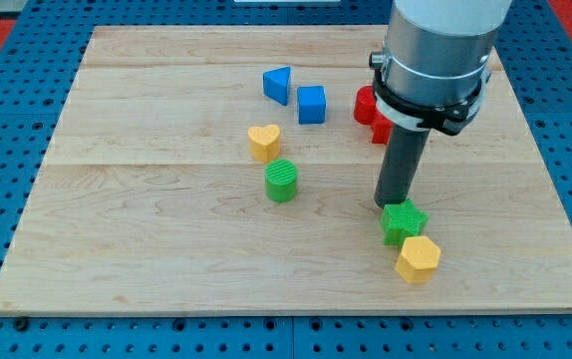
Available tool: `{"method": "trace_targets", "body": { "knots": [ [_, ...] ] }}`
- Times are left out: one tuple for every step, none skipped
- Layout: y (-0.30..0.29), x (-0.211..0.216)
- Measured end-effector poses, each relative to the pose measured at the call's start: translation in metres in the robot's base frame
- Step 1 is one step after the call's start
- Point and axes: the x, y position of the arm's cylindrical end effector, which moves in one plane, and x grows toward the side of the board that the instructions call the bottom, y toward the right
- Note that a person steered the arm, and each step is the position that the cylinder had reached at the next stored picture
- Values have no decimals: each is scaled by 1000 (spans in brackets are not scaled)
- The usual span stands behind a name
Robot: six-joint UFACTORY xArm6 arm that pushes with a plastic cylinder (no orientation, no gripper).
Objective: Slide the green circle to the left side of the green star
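Eight small blocks lie on the wooden counter (166,249). No fingers exist on this arm, so there is nothing released, clenched or grasping; it ends in a dark rod, and my tip (394,204) stands on the counter at the upper left edge of the green star (404,220), touching it or just short of it. The green circle (281,180), a ribbed upright cylinder, sits well apart to the view's left of the star and slightly higher in the view. Just above the circle is the yellow heart (263,142). Nearer the view's top, the blue triangle (278,84) and the blue cube (312,104) sit side by side. Two red blocks (366,106), their shapes partly hidden behind the arm's grey body, lie right of the cube. The yellow hexagon (418,258) touches the star's lower right side.
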Motion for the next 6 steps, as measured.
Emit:
{"method": "trace_targets", "body": {
  "knots": [
    [-34,-34],
    [-76,-70],
    [-133,-74],
    [-145,-34],
    [-104,14],
    [-60,34]
  ]
}}
